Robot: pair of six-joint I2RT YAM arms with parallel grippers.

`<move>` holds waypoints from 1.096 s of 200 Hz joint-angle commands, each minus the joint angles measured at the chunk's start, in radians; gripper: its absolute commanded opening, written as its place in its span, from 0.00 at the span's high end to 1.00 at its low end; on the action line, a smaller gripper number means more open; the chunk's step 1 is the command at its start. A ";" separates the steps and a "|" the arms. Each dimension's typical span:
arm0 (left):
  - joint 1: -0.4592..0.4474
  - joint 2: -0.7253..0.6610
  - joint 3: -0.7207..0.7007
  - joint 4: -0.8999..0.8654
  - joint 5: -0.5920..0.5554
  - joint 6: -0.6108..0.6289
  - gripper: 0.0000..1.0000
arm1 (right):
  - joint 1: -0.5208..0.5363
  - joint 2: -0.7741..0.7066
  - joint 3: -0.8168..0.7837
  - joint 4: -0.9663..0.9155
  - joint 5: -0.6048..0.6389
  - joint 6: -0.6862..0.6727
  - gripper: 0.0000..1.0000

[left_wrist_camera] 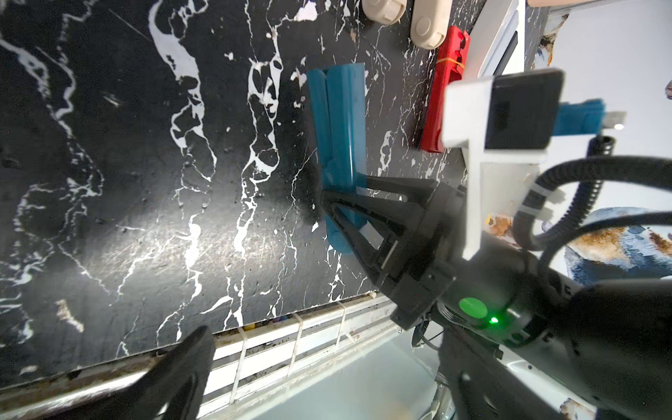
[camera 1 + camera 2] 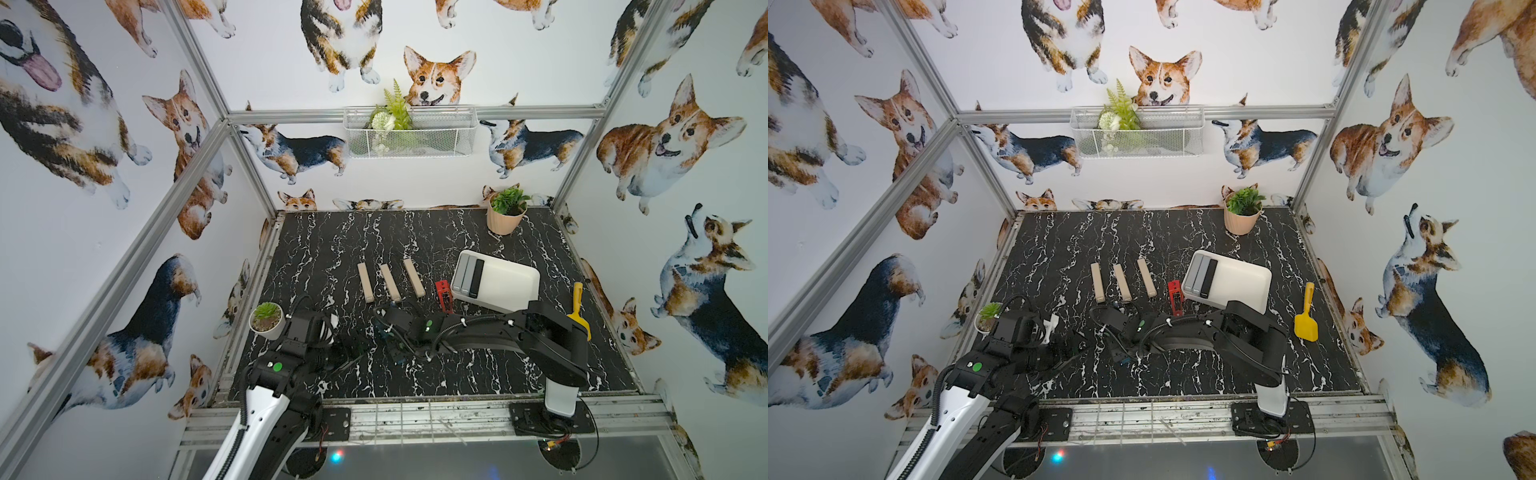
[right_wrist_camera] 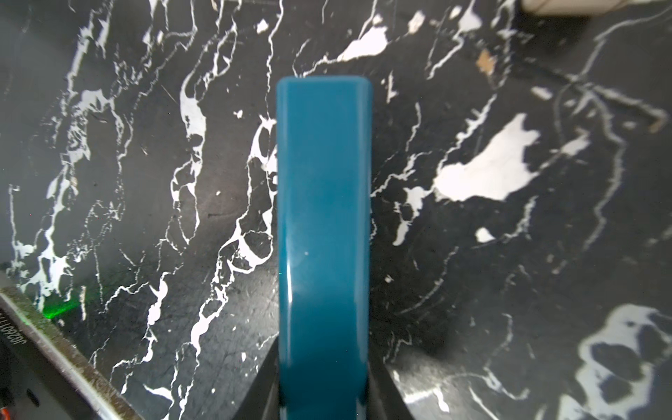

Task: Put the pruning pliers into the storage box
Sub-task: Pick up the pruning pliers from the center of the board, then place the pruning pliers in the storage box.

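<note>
the right gripper (image 1: 342,209) is clamped on one end of the teal pliers (image 3: 323,218), low at the front middle of the marble table (image 2: 332,249), apart from the storage box (image 2: 513,278), which holds two grey pliers (image 2: 462,274) and a black one (image 2: 477,277). the left gripper (image 2: 349,347) is open.

The left arm (image 2: 291,332) and right arm (image 2: 478,332) are black with white base segments, green stickers (image 1: 472,308) and ribbed black cables (image 1: 567,172); the right end effector (image 1: 342,192) has triangular open-frame fingers (image 1: 392,183).
</note>
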 commanded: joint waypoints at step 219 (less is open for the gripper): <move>0.002 0.416 0.178 0.409 0.053 0.221 0.00 | -0.302 -0.380 -0.200 -0.102 0.080 -0.083 1.00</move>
